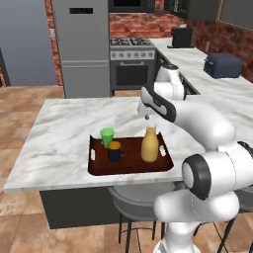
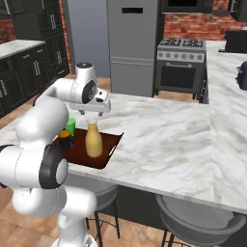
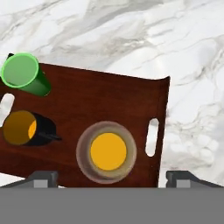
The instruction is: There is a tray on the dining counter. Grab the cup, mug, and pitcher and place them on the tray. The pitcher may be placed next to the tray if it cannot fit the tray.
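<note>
Pitcher (image 3: 108, 152): sat upright on the right half of the tray, right under the hand, yellow-orange and taller than the other two.
Gripper (image 3: 109, 178): hung just above the pitcher's neck, fingers spread wide either side, gripping nothing.
Mug (image 1: 115, 151): black, orange inside, left of the pitcher on the tray.
Cup (image 1: 106, 136): green, just behind the mug on the far left side.
Tray (image 1: 129, 165): dark wood, near edge of the dining counter (image 1: 64, 133).
Stool (image 1: 133, 200): grey, tucked under the counter by the tray.
</note>
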